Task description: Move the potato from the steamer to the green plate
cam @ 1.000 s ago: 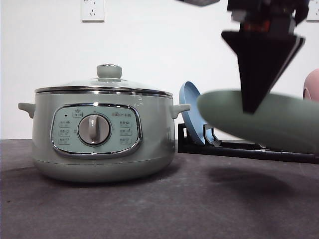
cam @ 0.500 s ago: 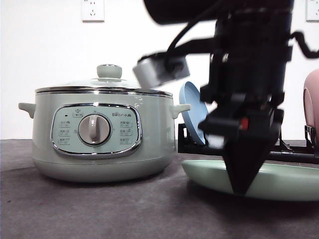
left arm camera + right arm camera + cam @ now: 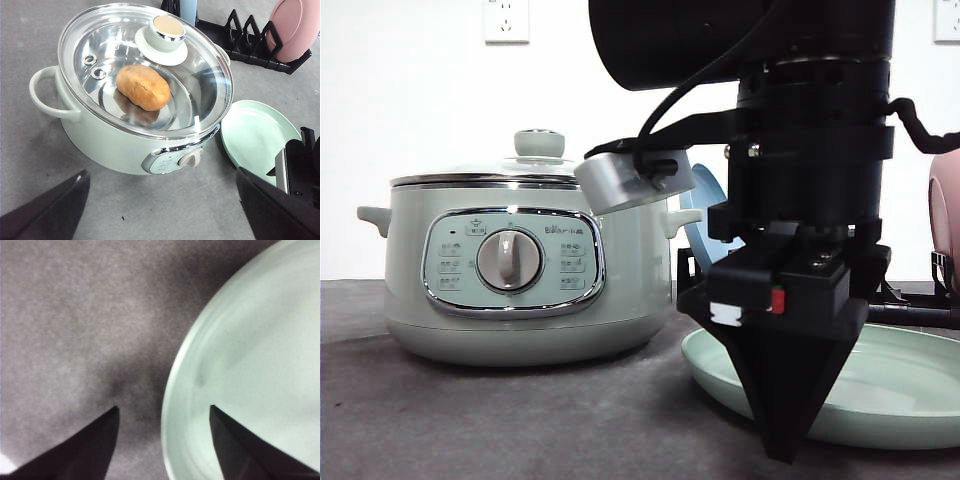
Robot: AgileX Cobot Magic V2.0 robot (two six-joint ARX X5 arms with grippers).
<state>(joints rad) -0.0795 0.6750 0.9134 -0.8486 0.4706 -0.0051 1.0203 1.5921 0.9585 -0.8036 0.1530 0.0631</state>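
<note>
The glass lid [image 3: 145, 70] sits shut on the steamer [image 3: 525, 265], its green knob [image 3: 161, 36] over the far half, so it stands between me and the potato [image 3: 143, 87]. Behind, a black rack [image 3: 250, 37] holds a pink plate [image 3: 292, 27] and a blue plate [image 3: 705, 200] on edge. The green plate [image 3: 257, 135] lies flat on the grey desk [image 3: 30, 150], just beside the steamer on my right. The potato rests on the steamer's shiny floor under the lid, lying on its side, its long axis running from the side handle [image 3: 47, 92] toward the green plate. My right claw [image 3: 164, 440] is spread, its 2 fingers straddling the green plate's rim. My left claw [image 3: 160, 210] is spread wide, holding nothing.
</note>
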